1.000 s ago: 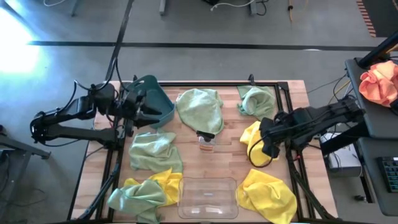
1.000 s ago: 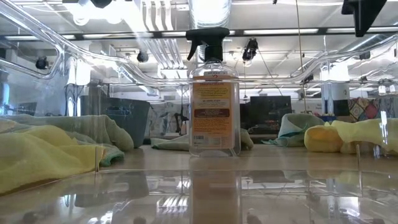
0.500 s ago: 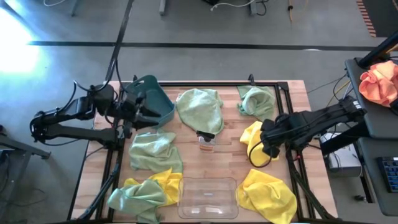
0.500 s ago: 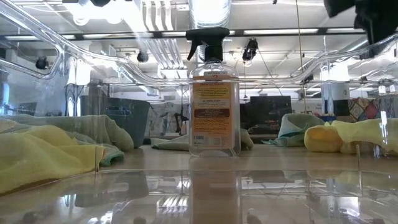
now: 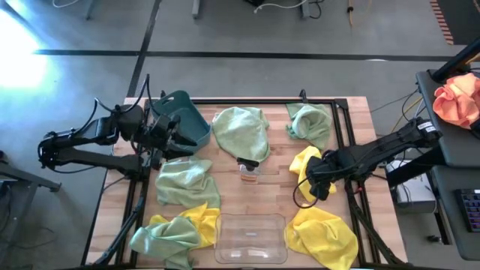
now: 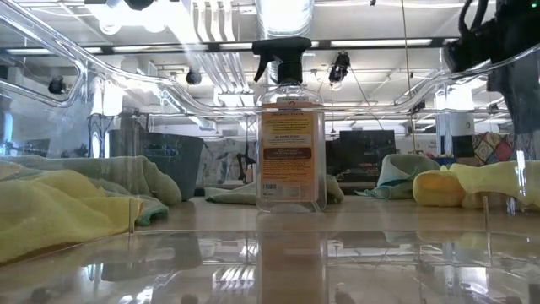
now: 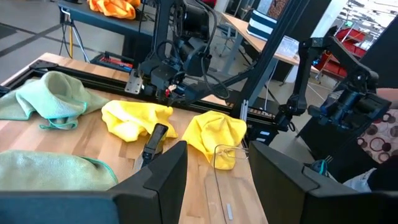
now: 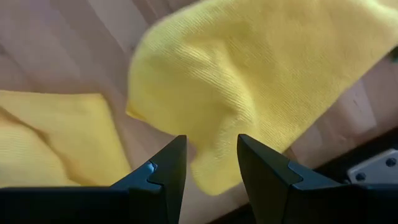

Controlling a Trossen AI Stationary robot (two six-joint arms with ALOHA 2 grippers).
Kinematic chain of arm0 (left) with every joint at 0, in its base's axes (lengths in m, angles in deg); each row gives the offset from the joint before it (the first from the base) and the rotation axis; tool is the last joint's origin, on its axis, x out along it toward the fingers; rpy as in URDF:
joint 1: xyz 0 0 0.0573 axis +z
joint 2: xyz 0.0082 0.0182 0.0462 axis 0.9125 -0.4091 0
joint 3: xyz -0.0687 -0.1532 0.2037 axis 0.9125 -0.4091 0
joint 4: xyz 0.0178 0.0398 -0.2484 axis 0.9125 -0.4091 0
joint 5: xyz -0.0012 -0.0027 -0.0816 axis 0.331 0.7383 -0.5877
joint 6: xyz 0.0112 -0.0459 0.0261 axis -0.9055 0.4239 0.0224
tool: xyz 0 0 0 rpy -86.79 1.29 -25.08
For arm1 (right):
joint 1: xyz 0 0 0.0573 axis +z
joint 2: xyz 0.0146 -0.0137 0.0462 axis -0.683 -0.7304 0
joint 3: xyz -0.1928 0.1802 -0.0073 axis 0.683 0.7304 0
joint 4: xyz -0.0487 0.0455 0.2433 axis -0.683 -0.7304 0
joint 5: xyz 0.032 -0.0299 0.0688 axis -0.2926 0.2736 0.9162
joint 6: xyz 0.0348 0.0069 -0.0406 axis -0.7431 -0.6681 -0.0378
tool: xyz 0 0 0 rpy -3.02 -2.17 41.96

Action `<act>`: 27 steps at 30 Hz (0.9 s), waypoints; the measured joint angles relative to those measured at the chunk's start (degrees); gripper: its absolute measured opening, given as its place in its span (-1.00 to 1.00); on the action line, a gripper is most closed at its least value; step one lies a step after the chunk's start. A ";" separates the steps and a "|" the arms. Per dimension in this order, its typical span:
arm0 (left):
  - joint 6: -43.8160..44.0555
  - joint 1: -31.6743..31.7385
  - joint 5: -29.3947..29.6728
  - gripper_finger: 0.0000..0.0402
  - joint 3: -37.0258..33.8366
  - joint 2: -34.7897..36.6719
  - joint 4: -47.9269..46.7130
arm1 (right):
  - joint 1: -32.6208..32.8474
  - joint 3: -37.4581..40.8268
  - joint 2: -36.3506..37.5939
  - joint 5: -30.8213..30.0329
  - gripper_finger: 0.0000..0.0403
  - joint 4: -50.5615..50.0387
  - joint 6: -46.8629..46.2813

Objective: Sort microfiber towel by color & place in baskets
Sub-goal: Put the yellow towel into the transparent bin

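Observation:
Several towels lie on the wooden table: sage green ones [image 5: 240, 131], [image 5: 309, 120], [image 5: 184, 181], a green and yellow heap [image 5: 176, 229], and yellow ones [image 5: 322, 234], [image 5: 302, 166]. My right gripper [image 8: 211, 168] is open and hovers just above the yellow towel [image 8: 249, 81] by the table's right side, touching nothing. My left gripper [image 7: 217, 177] is open beside the teal basket [image 5: 187, 124] at the far left. The clear basket [image 5: 250, 236] stands at the near edge.
A spray bottle [image 5: 249, 171] stands in the table's middle, between the towels and beyond the clear basket. An orange-pink cloth [image 5: 457, 97] lies on a side stand to the right. Black frame rails [image 5: 341, 135] run along the table's edges.
My right gripper has come down toward the yellow towel at the table's right, moving slightly toward the near edge; in the low view it has dropped into sight at the top right. The towels have not moved.

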 joint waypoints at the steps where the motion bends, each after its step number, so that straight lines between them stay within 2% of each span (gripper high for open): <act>1: 0.11 0.00 0.00 -0.22 0.00 -0.06 -0.02 | 0.00 0.45 0.01 0.00 -0.32 0.00 0.00; 27: 0.13 0.00 0.02 -0.22 -0.04 -3.79 -0.02 | 0.00 6.83 0.01 -0.46 -0.32 1.73 0.01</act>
